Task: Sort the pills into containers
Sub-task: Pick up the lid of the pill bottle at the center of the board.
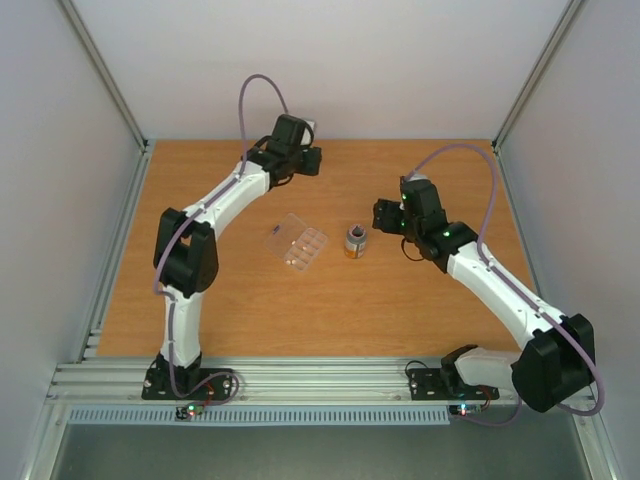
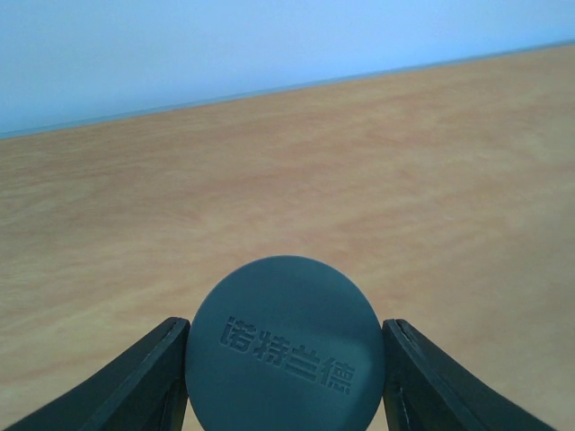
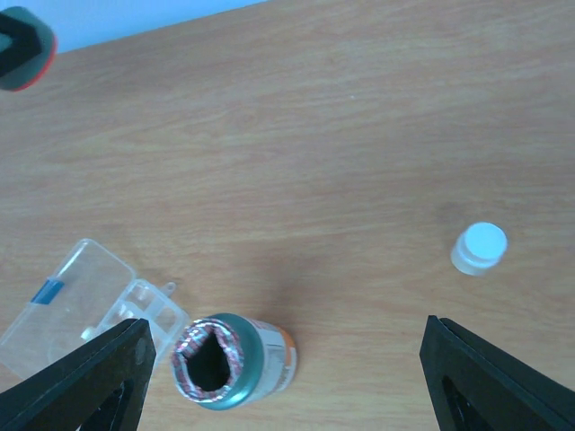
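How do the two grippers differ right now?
The left gripper is closed on a round grey cap; the right gripper stands wide open, empty. The left gripper is near the table's far edge; the right gripper hangs by the open bottle mid-table. Both have dark fingers.

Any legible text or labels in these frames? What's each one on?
"诺特兰德": raised on the round grey bottle cap clamped in the left gripper.
Label on the open teal bottle with torn foil: too blurred to read.
Blue sticker on the clear plastic pill box: no text readable.
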Robot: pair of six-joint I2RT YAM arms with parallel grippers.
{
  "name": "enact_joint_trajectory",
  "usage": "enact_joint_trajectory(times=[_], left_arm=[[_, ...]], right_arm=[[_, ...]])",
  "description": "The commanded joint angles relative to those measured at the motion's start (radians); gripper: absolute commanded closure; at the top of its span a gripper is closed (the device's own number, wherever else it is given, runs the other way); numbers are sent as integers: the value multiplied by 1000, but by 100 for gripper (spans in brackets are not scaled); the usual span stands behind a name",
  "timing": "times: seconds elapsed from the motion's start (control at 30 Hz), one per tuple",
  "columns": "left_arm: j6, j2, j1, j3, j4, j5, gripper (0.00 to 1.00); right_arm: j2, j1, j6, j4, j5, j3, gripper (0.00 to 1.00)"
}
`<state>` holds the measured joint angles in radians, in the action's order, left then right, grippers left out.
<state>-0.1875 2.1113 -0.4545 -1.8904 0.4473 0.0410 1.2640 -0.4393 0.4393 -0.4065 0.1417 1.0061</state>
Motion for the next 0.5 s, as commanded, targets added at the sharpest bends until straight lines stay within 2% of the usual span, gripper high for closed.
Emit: enact_joint_trajectory(times=[0.0, 0.13, 0.47], left_arm=[[50, -102, -68, 66, 43, -92, 46], [73, -154, -120, 114, 42, -162, 46], [155, -160, -241, 124, 79, -201, 46]], right_arm=[[-51, 41, 54, 23, 12, -66, 17], [-93, 92, 93, 38, -12, -141, 17], [-151, 190, 124, 53, -58, -235, 18]])
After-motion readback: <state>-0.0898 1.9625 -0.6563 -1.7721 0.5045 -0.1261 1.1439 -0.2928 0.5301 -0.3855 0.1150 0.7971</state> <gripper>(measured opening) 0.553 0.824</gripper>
